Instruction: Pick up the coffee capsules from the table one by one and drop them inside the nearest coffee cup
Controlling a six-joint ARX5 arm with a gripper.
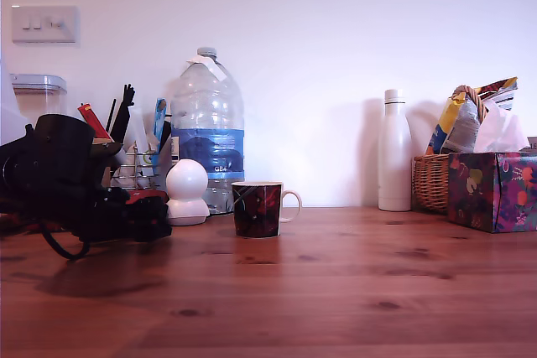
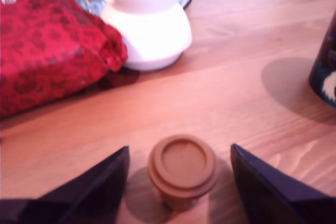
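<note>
Capsule: small, brown, tapered, round flat lid, upright on the table.
My gripper: was open, fingers either side, holding nothing.

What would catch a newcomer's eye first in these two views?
In the wrist view, the small brown coffee capsule stands upright on the wooden table, between the open dark fingers of the claw and apart from both. In the exterior view, the big clear water bottle towers at the back wall over the floral coffee cup and the white dome gadget; the black arm sits low at that view's left.
</note>
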